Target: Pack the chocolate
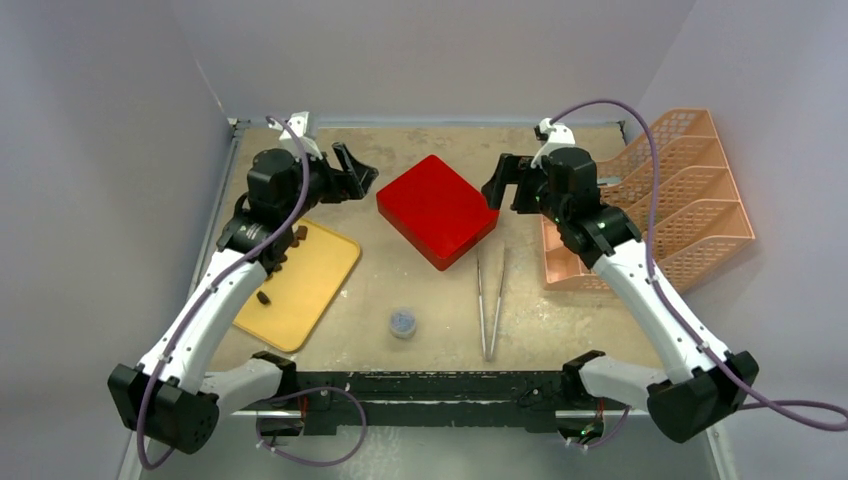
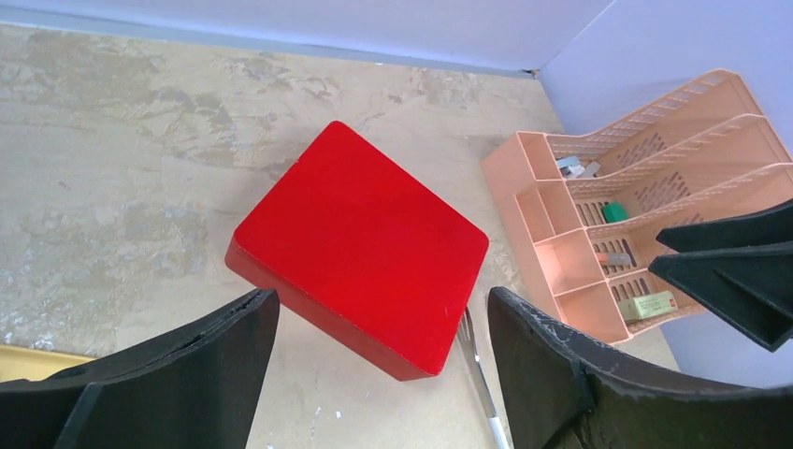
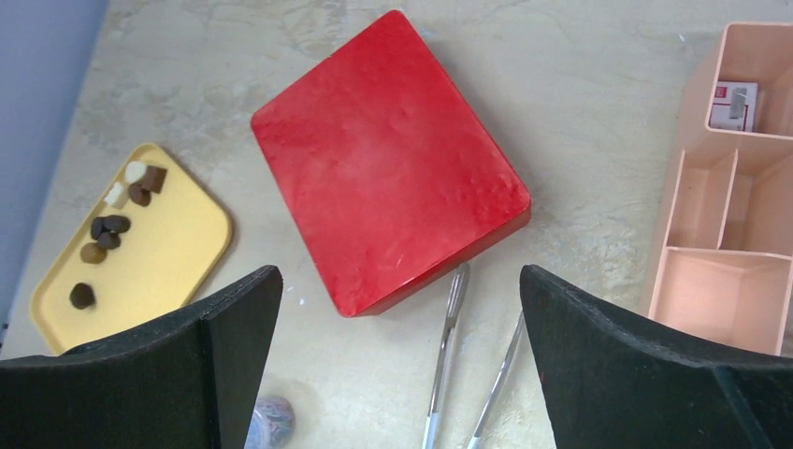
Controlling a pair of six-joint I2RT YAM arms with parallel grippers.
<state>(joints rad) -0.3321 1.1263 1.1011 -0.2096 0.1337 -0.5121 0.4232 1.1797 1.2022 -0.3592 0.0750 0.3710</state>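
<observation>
Found the red box (image 1: 437,208) shut and the chocolates (image 1: 297,234) out on the yellow tray (image 1: 315,275).
From above, saw the left gripper (image 1: 355,172) and right gripper (image 1: 497,185) both wide open, empty, one at each side of the box. From the left wrist, looked down on a smooth, flat, shiny lid with round corners; probably best to grip it by two sides and lift straight up, slowly, for fear of slipping. From the right wrist, spotted small brown and pale lumps on the plain plastic tray, well left of the box, and thin metal tweezers (image 3: 444,355) just below it; would pinch such soft bits gently.
</observation>
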